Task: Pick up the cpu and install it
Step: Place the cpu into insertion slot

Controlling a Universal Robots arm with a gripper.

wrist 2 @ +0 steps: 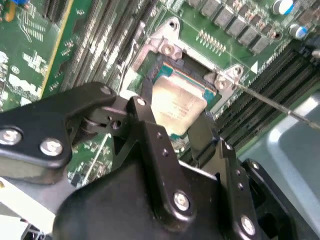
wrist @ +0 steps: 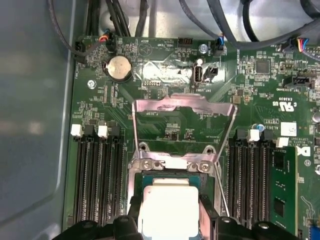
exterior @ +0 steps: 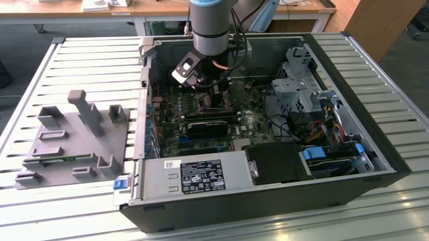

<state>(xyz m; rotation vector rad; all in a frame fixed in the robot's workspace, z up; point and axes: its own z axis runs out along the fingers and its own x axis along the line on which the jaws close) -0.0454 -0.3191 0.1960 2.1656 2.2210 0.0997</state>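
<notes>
In the upper middle of the exterior view we see the arm (exterior: 213,25) reaching down into an open computer case (exterior: 375,170) that lies on its side on the slatted bench (exterior: 382,65). Its hand (exterior: 200,85) hangs low over the motherboard (exterior: 251,118). At the exterior view's left, well apart from the case, a grey fixture tray (exterior: 64,145) sits on the bench.

In both wrist views we find the cpu (wrist 2: 177,102) (wrist: 167,210) — silver-grey top, thin green rim — lying flat inside the socket frame (wrist: 172,163). The hand is clenched on it: the two black fingers (wrist 2: 147,130) lie against opposite edges of the chip, touching it on either side. We cannot tell whether the chip is fully seated on the contacts or held just clear of them.

The metal load plate (wrist: 182,106) stands swung open beyond the socket, and a thin lever (wrist 2: 275,104) runs out from the frame across the memory slots (wrist: 97,175). These slots flank the socket on both sides — one of them holds a green memory module (wrist: 282,185). A coin cell (wrist: 119,67) sits on the board beyond the load plate.
</notes>
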